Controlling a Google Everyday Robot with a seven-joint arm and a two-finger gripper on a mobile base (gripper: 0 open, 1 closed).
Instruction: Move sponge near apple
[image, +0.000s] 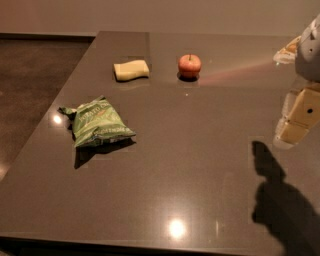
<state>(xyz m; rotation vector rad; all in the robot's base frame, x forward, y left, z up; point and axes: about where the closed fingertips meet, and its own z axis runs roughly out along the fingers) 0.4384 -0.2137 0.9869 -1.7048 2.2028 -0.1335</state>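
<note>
Green chip bag (100, 127) nearest on surface (190, 200); sponge (131, 69) beyond, left of apple (189, 65), not touching. Gripper (290, 132) aloft at right edge, grip state indiscernible. Risk of knocking apple rolling on reach across.

The arm (311, 47) enters at the 2 o'clock edge of the view; only part of its grey housing is in frame. The gripper (292, 131) sits below it at 3 o'clock, pale cream in colour, angled down toward 7 o'clock. It hangs raised, in contact with nothing.
</note>
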